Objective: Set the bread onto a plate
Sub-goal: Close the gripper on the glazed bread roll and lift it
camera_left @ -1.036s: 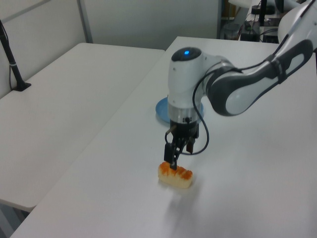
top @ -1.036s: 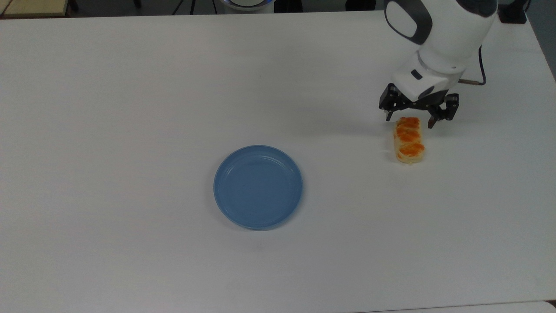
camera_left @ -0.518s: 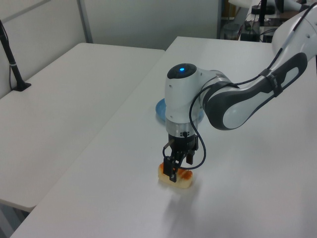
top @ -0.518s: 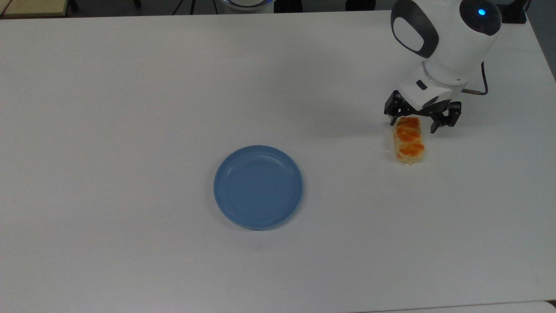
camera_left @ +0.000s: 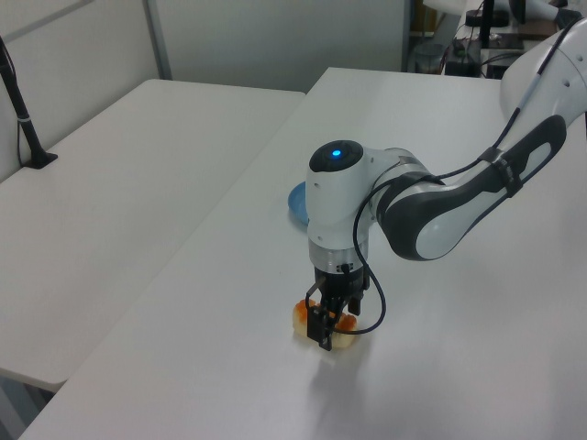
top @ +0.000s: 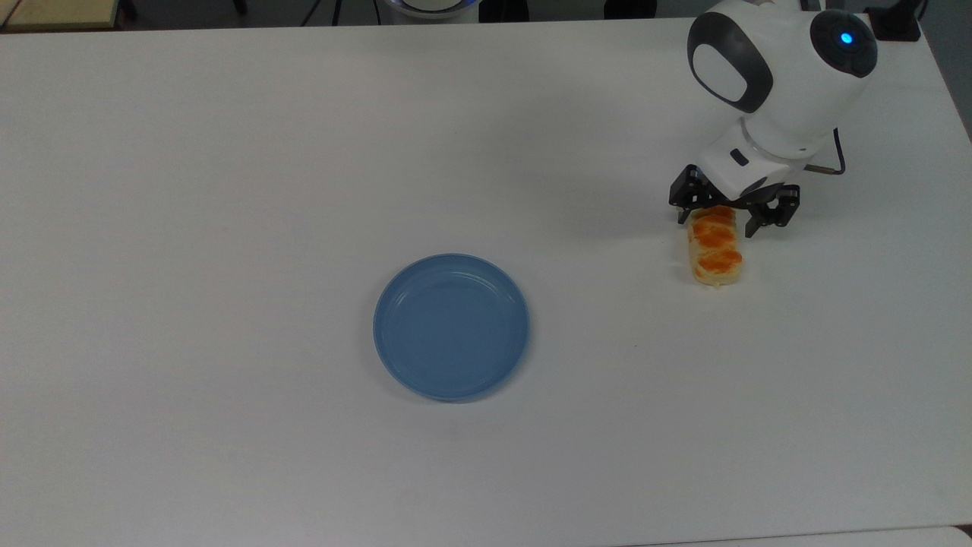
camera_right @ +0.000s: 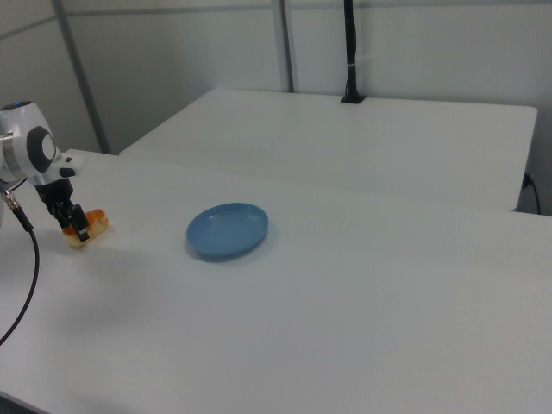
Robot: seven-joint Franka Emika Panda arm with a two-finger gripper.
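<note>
My claw (top: 718, 219): spread wide, one finger either side of the bread's far end.
Bread (top: 715, 251): lying on my table (top: 228, 152).
Plate (top: 451, 326): bare, well apart.

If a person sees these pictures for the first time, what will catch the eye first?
Probably the gripper, open, straddling one end of the bread near the top view's right edge. Next is the light-blue plate, empty, near the middle of the white table, well apart from the bread.

Legible text, labels, brands, numbers, signs: none. No readable marking on the plate (top: 451, 327), the bread (top: 714, 251), the arm casing, or the white surface (top: 228, 190).
</note>
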